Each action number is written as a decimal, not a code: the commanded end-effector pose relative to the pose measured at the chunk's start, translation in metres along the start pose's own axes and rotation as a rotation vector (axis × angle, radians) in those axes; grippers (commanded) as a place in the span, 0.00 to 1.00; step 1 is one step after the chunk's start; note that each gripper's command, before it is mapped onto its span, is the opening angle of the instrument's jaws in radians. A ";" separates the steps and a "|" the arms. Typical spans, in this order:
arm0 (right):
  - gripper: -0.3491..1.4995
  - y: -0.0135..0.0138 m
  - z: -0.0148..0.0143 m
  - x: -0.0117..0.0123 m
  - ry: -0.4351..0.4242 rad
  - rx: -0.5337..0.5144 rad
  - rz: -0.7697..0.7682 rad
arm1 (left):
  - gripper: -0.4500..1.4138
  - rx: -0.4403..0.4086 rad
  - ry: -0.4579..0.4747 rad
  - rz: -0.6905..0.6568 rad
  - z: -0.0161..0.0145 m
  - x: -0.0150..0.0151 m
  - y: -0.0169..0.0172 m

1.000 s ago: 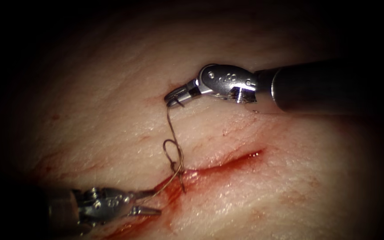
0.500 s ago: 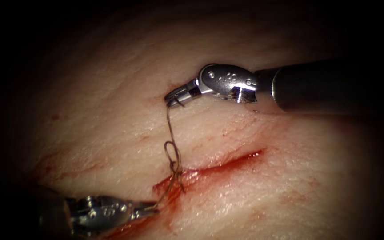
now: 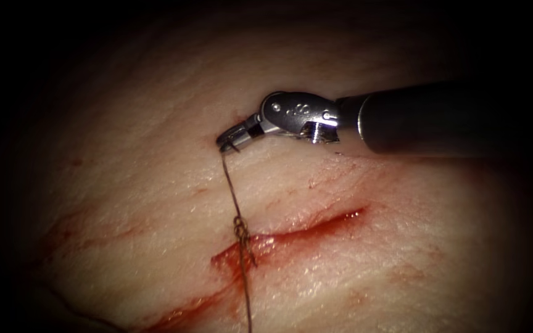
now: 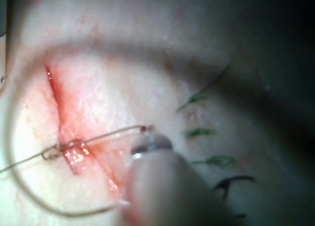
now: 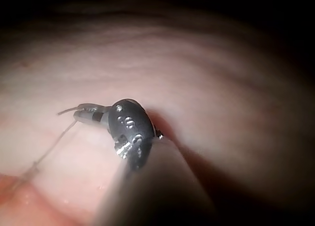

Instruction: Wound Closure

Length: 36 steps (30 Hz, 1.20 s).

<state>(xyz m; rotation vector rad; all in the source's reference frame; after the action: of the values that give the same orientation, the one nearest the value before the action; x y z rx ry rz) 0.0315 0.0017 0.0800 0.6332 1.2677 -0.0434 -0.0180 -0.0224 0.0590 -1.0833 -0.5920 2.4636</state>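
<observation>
**Loop drawn down to a knot as the thread goes taut**

A second ago the left hand lay at the lower left of the endoscope view, gripping the thread beside the cut, and an open loop stood above the knot. Now that tool has drawn back out of the endoscope view, the loop has closed, and the thread (image 3: 232, 188) runs straight from the lower edge of the endoscope view, across the cut (image 3: 297, 231) in the tissue (image 3: 155, 185), through a small knot (image 3: 240, 227) at the cut's upper edge, up to the right hand (image 3: 227, 140). That hand has shifted slightly left and is clamped on the thread's end, above the cut.

The left wrist view adds what the endoscope lacks: the left hand (image 4: 147, 133) close over the tissue with thread running to its tip, though I cannot tell whether it is open or closed. It also shows a slack curve of thread on the tissue and green marks to one side. The right wrist view shows the right hand's closed tip with the thread leading off toward the red fluid (image 5: 19, 199). I cannot make out the needle.
</observation>
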 end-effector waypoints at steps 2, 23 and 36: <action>0.00 -0.0002 0.0006 -0.0008 0.001 0.003 -0.002 | 0.00 -0.013 0.005 0.010 0.0015 0.0000 0.0013; 0.00 0.0030 0.0015 -0.0014 -0.029 -0.095 0.027 | 0.00 -0.149 0.012 0.127 0.0072 -0.0036 0.0079; 0.00 0.0039 0.0002 0.0004 -0.028 -0.174 0.078 | 0.00 -0.146 0.020 0.134 0.0071 -0.0038 0.0074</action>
<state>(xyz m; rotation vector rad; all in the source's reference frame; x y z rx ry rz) 0.0326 0.0053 0.0807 0.5249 1.2035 0.1244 -0.0218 -0.0311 0.0614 -1.2410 -0.7212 2.5570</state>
